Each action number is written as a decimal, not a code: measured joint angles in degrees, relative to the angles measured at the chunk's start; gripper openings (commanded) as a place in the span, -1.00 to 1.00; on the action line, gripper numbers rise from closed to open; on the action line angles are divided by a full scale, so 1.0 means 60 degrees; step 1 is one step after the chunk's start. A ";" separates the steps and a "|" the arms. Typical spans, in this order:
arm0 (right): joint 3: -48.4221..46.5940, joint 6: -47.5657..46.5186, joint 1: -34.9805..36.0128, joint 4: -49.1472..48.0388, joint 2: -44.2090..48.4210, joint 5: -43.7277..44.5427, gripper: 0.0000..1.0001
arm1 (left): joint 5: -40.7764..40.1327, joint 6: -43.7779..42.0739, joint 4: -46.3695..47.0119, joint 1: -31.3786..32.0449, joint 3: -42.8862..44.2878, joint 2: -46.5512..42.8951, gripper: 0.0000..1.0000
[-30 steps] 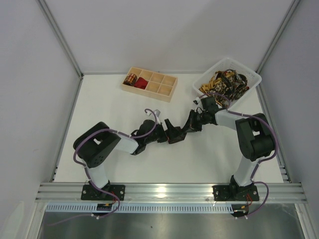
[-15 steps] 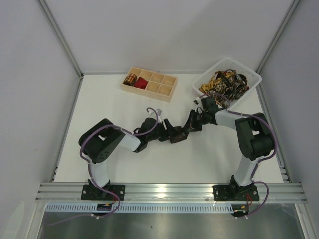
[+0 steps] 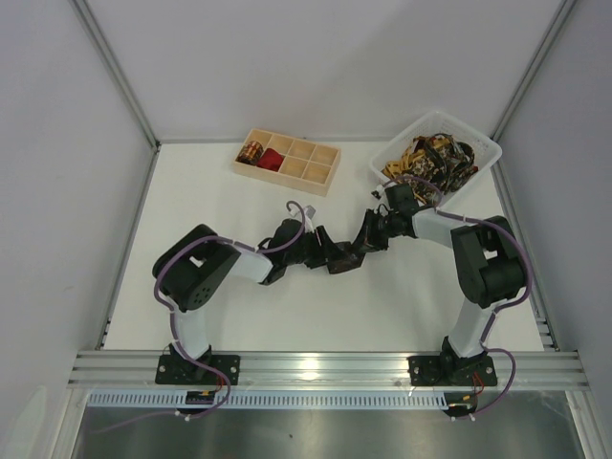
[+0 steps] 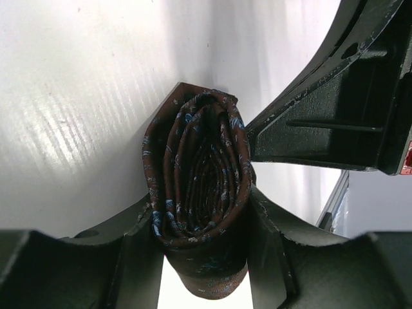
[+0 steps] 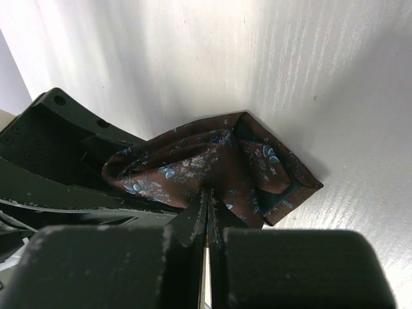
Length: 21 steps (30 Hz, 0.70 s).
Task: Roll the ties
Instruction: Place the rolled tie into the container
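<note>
A dark brown tie (image 4: 196,174) with small blue flowers is wound into a coil at mid-table. My left gripper (image 4: 199,215) is shut on the coil, one finger pressing each side and squeezing it oval. My right gripper (image 5: 207,201) is shut, with the tie's (image 5: 212,161) fabric at its fingertips. In the top view the left gripper (image 3: 328,256) and right gripper (image 3: 360,245) meet tip to tip, and the tie is mostly hidden between them. A gold-and-black coil (image 3: 251,151) and a red coil (image 3: 272,160) sit in the tray.
The pale wooden compartment tray (image 3: 283,180) stands at the back centre. The white basket (image 3: 484,145) at the back right holds a heap of loose patterned ties (image 3: 430,158). The right gripper's black body (image 4: 335,116) crowds the left wrist view.
My left gripper has slid right up to the coil and its jaws have come in onto it. The right arm has stayed put.
</note>
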<state>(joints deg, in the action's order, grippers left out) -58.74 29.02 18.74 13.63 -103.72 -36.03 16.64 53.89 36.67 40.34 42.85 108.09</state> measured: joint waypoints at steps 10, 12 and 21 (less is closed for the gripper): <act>-0.0138 -0.0138 -0.0011 0.0481 0.0266 0.0346 -0.98 | 0.0197 -0.0331 -0.0470 -0.0033 0.0259 -0.0004 -0.25; -0.0124 -0.0142 -0.0066 0.0488 0.0404 0.0415 -0.97 | 0.0280 -0.0335 -0.0488 -0.0055 0.0259 -0.0004 -0.24; 0.0576 -0.0200 -0.0437 0.0572 0.1078 0.0809 -0.97 | 0.0525 -0.0339 -0.0514 -0.0124 0.0259 0.0011 -0.10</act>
<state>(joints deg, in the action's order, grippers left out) -55.29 27.81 16.12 17.06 -97.25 -31.18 19.79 51.86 33.58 39.59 44.40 108.16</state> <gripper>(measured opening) 0.019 0.480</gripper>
